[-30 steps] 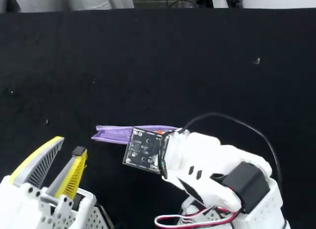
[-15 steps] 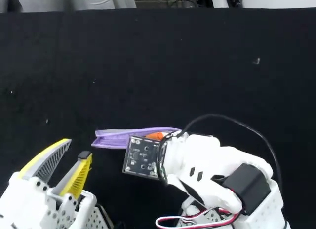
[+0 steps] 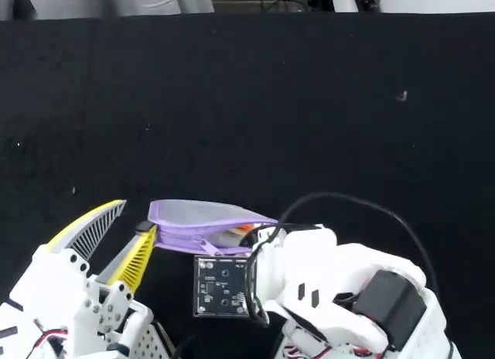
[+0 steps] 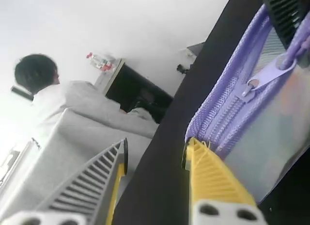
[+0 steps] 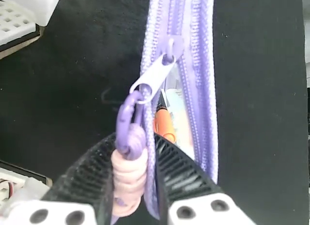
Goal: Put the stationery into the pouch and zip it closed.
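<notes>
Pouch (image 3: 193, 216): sat near 6 o'clock edge of table (image 3: 309, 104). Turned within last second from thin edge-on strip to mesh face showing; dragged slightly toward 6. Right gripper (image 5: 138, 152): clenched on zip pull (image 5: 127, 123), drew back toward 6. Left gripper (image 3: 133, 217): splayed, crept up to pouch's 9 o'clock end, grasped nothing. Zip part open, orange pen (image 5: 163, 125) inside. Likely closing pull underway, pouch not yet braced.

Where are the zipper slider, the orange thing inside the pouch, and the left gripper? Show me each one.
zipper slider (image 5: 154, 78): right wrist view, middle of its pale body.
orange thing (image 5: 165, 129): right wrist view, its visible orange part.
left gripper (image 3: 133, 217): high view, midway between its fingertips.
</notes>
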Robot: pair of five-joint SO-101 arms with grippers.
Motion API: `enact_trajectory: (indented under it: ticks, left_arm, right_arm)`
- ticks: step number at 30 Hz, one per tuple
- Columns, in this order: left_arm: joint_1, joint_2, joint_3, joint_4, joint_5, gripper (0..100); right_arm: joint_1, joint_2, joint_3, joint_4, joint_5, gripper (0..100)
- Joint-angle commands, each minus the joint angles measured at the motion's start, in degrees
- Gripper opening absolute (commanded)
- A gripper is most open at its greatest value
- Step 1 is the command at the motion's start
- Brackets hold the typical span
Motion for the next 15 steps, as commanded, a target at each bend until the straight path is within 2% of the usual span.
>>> enact_trajectory:
  ticks: [1,7,15]
  left_arm:
    - [2.9,0.7,-1.9,-0.4,1.5,21]
    - [3.0,0.8,-9.1,4.3,1.2,21]
    - [3.5,1.7,-12.1,9.5,1.4,21]
  right_arm:
    - [-0.7,-0.8,-0.8,1.6,0.4,1.1]
    - [5.5,-0.8,-0.8,1.6,4.0,1.1]
    - [5.6,-0.8,-0.9,1.5,4.0,1.1]
